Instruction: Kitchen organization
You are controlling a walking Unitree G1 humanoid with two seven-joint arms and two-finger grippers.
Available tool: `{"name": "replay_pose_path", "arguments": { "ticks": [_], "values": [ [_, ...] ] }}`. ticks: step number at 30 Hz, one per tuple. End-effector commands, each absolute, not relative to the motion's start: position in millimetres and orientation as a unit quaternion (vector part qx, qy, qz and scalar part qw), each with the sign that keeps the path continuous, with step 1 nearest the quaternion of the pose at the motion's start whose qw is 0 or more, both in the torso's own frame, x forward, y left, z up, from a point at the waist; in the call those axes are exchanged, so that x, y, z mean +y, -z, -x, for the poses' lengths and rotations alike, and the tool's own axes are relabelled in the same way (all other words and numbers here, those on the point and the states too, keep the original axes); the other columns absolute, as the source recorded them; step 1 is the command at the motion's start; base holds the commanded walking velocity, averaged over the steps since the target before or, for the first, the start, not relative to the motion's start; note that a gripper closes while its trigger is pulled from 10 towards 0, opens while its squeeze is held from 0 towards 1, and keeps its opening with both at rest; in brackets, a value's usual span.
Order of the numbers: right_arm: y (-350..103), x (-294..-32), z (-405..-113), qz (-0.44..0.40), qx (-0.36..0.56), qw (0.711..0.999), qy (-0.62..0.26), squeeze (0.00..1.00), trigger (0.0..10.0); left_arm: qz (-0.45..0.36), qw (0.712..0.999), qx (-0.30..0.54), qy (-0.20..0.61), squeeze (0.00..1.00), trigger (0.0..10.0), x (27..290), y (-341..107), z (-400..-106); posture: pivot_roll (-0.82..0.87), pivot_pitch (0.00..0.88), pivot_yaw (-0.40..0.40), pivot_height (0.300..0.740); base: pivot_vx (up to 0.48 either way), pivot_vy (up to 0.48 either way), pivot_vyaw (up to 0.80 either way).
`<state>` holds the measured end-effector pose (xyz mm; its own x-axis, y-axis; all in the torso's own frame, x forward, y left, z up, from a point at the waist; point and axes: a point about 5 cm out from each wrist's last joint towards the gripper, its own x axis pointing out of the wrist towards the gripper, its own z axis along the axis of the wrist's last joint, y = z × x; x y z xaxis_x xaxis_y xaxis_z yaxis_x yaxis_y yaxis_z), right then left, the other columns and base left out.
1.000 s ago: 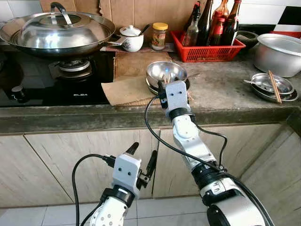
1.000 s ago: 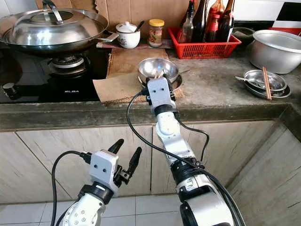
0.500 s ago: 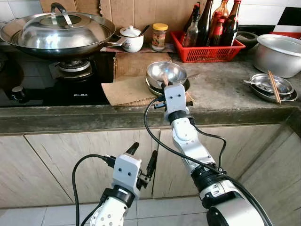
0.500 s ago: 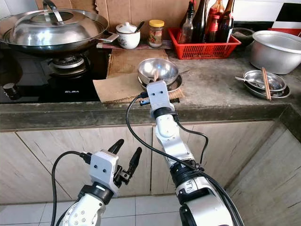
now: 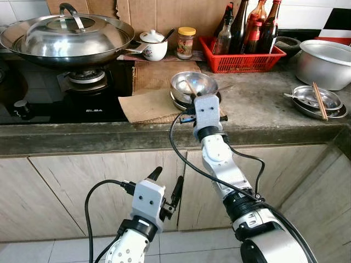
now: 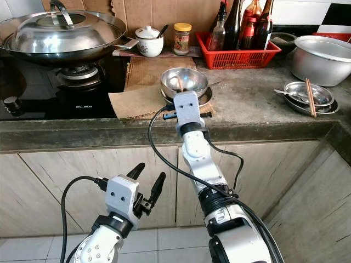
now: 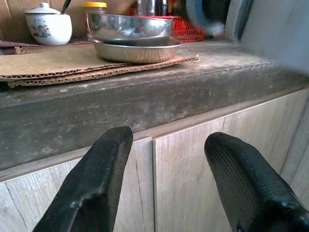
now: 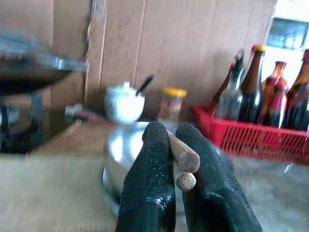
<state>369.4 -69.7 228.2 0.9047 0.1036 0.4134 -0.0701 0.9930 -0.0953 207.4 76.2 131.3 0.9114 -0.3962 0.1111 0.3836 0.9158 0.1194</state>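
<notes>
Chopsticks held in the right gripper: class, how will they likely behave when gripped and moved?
The chopsticks look like stiff wood, so probably rigid and light. Their round ends suggest they could roll or twist between the right gripper fingers. Held as a pair, one may slip past the other.

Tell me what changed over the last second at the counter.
The right gripper, shut on a pair of wooden chopsticks, dipped toward the counter edge and then came partway back up by the steel bowl; the chopstick tips now lean into the bowl. Nothing was released. The left gripper stayed open in front of the cabinet doors, and the wok, red basket and other dishes stayed put.
</notes>
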Motion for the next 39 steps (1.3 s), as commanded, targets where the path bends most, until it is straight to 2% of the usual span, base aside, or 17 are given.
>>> {"name": "replay_pose_path", "arguments": {
  "ticks": [1, 5, 8, 14, 16, 18, 23, 31, 39],
  "values": [
    [-248.5, -73.6, -367.4, 0.024, -0.245, 0.969, -0.037, 0.0, 0.0, -0.049, 0.976, -0.071, 0.202, 0.0, 10.0, 74.9, -131.3, -207.8, 0.18, 0.058, -0.059, 0.74, 0.0, 0.0, 0.0],
    [-258.0, -81.2, -362.7, 0.006, -0.259, 0.965, -0.029, 0.0, 0.0, -0.051, 0.976, -0.072, 0.201, 0.0, 10.0, 75.9, -131.2, -208.9, 0.18, 0.057, -0.056, 0.74, 0.0, 0.0, 0.0],
    [-267.5, -100.1, -344.1, 0.0, -0.286, 0.958, -0.017, 0.0, 0.0, -0.053, 0.975, -0.072, 0.202, 0.0, 10.0, 77.8, -131.1, -210.4, 0.17, 0.052, -0.047, 0.74, 0.0, 0.0, 0.0],
    [-264.4, -120.2, -320.7, 0.001, -0.29, 0.957, -0.001, 0.0, 0.0, -0.055, 0.975, -0.069, 0.204, 0.0, 10.0, 78.9, -129.5, -211.8, 0.16, 0.048, -0.038, 0.74, 0.0, 0.0, 0.0],
    [-259.8, -131.0, -311.3, 0.0, -0.285, 0.958, 0.019, 0.0, 0.0, -0.055, 0.975, -0.068, 0.205, 0.0, 10.0, 79.3, -128.7, -212.3, 0.15, 0.045, -0.032, 0.74, 0.0, 0.0, 0.0],
    [-248.8, -149.0, -295.6, 0.03, -0.27, 0.96, 0.064, 0.0, 0.0, -0.055, 0.975, -0.067, 0.207, 0.0, 10.0, 79.7, -127.7, -213.1, 0.14, 0.044, -0.023, 0.74, 0.0, 0.0, 0.0],
    [-228.0, -174.4, -273.4, 0.073, -0.233, 0.962, 0.126, 0.0, 0.0, -0.055, 0.974, -0.063, 0.209, 0.0, 10.0, 81.0, -126.2, -214.9, 0.13, 0.041, -0.007, 0.74, 0.0, 0.0, 0.0],
    [-197.7, -180.7, -255.9, 0.103, -0.181, 0.969, 0.135, 0.0, 0.0, -0.058, 0.973, -0.063, 0.214, 0.0, 10.0, 81.6, -126.1, -215.0, 0.13, 0.038, -0.005, 0.74, 0.0, 0.0, 0.0],
    [-154.9, -164.7, -223.6, 0.091, -0.08, 0.988, 0.097, 0.0, 0.0, -0.056, 0.974, -0.054, 0.214, 0.0, 10.0, 82.3, -124.6, -211.2, 0.13, 0.035, -0.004, 0.74, 0.0, 0.0, 0.0]
  ]
}}
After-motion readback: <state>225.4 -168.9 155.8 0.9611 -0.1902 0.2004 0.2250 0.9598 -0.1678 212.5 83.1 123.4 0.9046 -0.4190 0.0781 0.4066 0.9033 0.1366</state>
